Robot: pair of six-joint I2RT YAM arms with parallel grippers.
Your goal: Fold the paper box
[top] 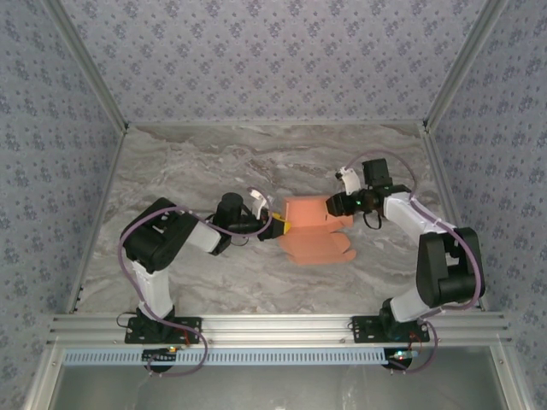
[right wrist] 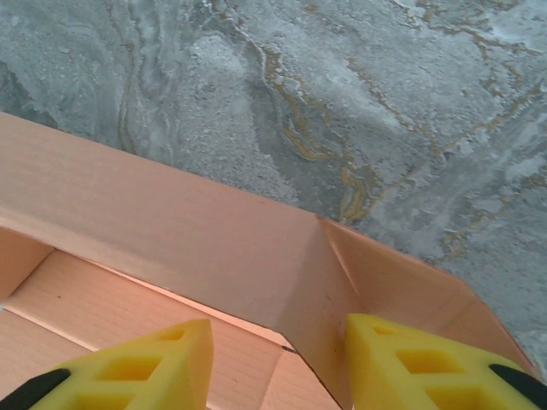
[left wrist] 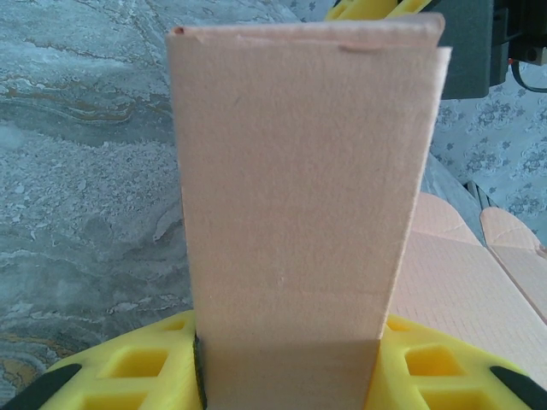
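L arm point(top: 184, 235) stretched low, pincer point(top: 279, 225) clamping paper box point(top: 318, 237).

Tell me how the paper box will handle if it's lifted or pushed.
Probably floppy: the paper box is thin cardboard, and its panels hinge at creases in the right wrist view. Likely light, so a push would slide it across the table. Its upright panel in the left wrist view may buckle if squeezed.

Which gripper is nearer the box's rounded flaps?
Right. The right gripper is at the right end of the box, just beyond the flaps; the left gripper holds its left end.
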